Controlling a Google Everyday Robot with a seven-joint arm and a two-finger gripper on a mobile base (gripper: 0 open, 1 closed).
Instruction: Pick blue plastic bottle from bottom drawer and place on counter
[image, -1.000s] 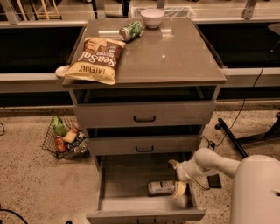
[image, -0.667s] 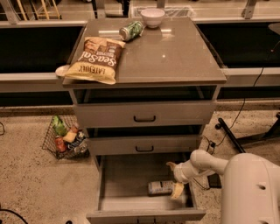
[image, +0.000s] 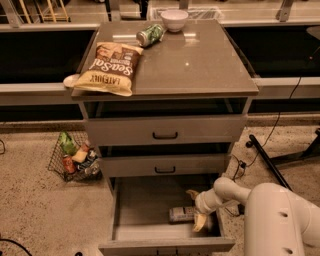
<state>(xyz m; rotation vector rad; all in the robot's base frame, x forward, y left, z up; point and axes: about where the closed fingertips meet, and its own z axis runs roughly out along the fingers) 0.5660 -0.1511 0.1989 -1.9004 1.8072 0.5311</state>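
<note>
The blue plastic bottle (image: 180, 214) lies on its side in the open bottom drawer (image: 145, 202), right of the middle. My gripper (image: 196, 208) is down inside the drawer at the bottle's right end. It is open, with one yellowish finger (image: 192, 193) behind the bottle and the other finger (image: 199, 222) in front of it. I cannot tell whether the fingers touch the bottle. The counter (image: 195, 65) is the glossy top of the cabinet above.
A chip bag (image: 110, 67), a green can (image: 150, 35) and a white bowl (image: 174, 19) sit on the counter. The two upper drawers (image: 165, 131) are slightly open. A wire basket of items (image: 75, 156) stands on the floor at the left. Cables and a black stand leg (image: 270, 165) are at the right.
My gripper has moved slightly left and lower, closer around the bottle's right end. The bottle has not moved.
</note>
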